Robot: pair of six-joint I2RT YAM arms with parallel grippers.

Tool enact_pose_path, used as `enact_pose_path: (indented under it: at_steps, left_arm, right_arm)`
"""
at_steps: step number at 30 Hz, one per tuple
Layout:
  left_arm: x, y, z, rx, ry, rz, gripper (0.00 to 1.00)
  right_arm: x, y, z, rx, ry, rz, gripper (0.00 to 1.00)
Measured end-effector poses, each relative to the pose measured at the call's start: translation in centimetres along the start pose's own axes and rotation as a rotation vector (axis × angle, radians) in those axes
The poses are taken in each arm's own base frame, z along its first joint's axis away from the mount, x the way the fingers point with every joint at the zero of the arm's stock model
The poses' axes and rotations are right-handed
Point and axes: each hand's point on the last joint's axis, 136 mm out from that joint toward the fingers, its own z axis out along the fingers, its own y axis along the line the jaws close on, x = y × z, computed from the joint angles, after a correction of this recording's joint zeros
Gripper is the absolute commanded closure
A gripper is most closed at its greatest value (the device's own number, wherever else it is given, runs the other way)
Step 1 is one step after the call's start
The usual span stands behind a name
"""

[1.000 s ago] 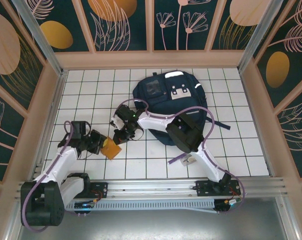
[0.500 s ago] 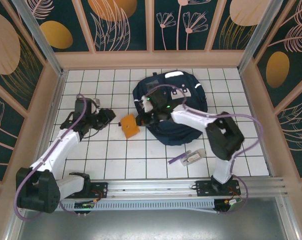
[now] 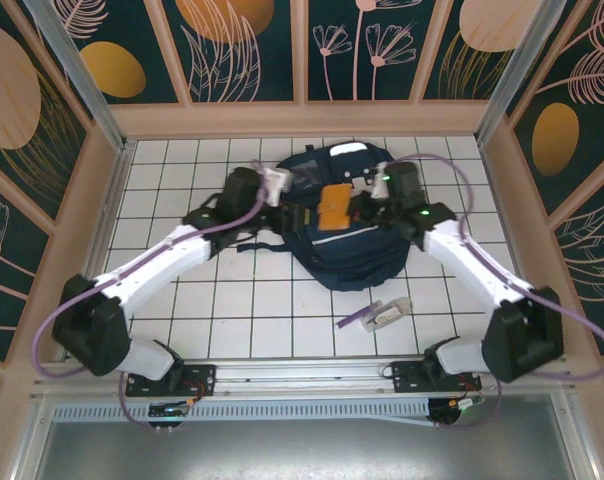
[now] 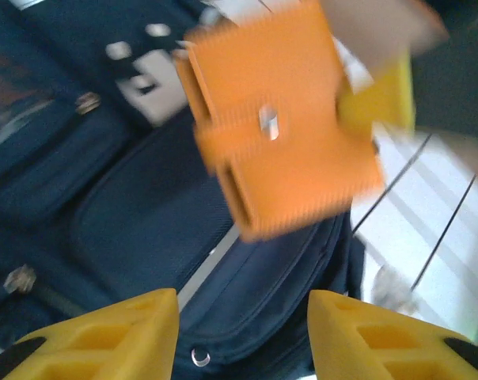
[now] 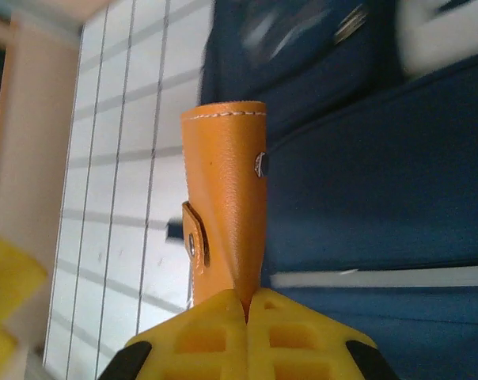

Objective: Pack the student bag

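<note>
Clamping the orange case [image 5: 227,198] by its near long side, my right hand [image 5: 247,305] has its two fingers pressed tight together on the leather. The case stands straight out from the fingertips, its long axis running across the hand. The student bag [image 3: 357,255] lies directly beneath that hand and the case, flat on the white-tiled surface [image 3: 182,170], with navy fabric spreading below and to the far side of my right fingertips. My left hand [image 4: 243,317] is part open and holds nothing. Its two fingers stand apart, with the case a little way ahead of them and above the bag, and I can see no contact. So the case sits between my two hands, the right one carrying it and the left facing it from the other side.

What the next move turns on, I judge, is that the bag is straight below the case rather than off to either side. The way in is down, and my right hand is the one that must take it there. Which pocket is open I cannot tell: from above, the mouth of the bag is covered by the case and both hands, and both wrist views are smeared by blur. I see zip pulls [image 4: 21,279] below my left fingers, but not whether any zip is undone. Whether the case touches the fabric I cannot tell either.
</note>
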Motion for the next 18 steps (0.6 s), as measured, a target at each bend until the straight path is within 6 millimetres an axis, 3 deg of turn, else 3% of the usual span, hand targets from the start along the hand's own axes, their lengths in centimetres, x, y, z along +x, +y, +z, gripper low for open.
enact_pose_path:
  at_steps: [2, 6, 8, 11, 14, 17, 18]
  left_arm:
    - [2.1, -2.0, 2.6, 0.024, 0.061, 0.18, 0.41]
    - [6.7, -3.6, 7.2, 0.024, 0.191, 0.459, 0.38]
    - [7.9, -3.4, 9.5, -0.01, 0.237, 0.561, 0.38]
    - [8.1, -1.7, 11.7, -0.104, 0.266, 0.649, 0.4]
    - [7.5, 0.0, 12.8, -0.201, 0.273, 0.696, 0.65]
    - [7.4, 0.7, 13.2, -0.249, 0.281, 0.726, 0.95]
    - [7.3, 0.7, 13.2, -0.261, 0.281, 0.735, 1.0]
  right_arm:
    - [-2.2, -2.5, -2.8, 0.064, -0.099, 0.044, 1.0]
    - [-4.7, -6.8, -7.9, 0.196, -0.251, 0.122, 1.0]
    - [-5.4, -8.5, -10.1, 0.252, -0.311, 0.146, 1.0]
    - [-5.6, -9.7, -12.2, 0.299, -0.359, 0.163, 1.0]
    - [-5.2, -9.9, -12.9, 0.312, -0.365, 0.163, 1.0]
    - [-4.1, -10.3, -12.3, 0.31, -0.329, 0.167, 1.0]
    - [-3.8, -10.4, -12.1, 0.308, -0.316, 0.17, 1.0]
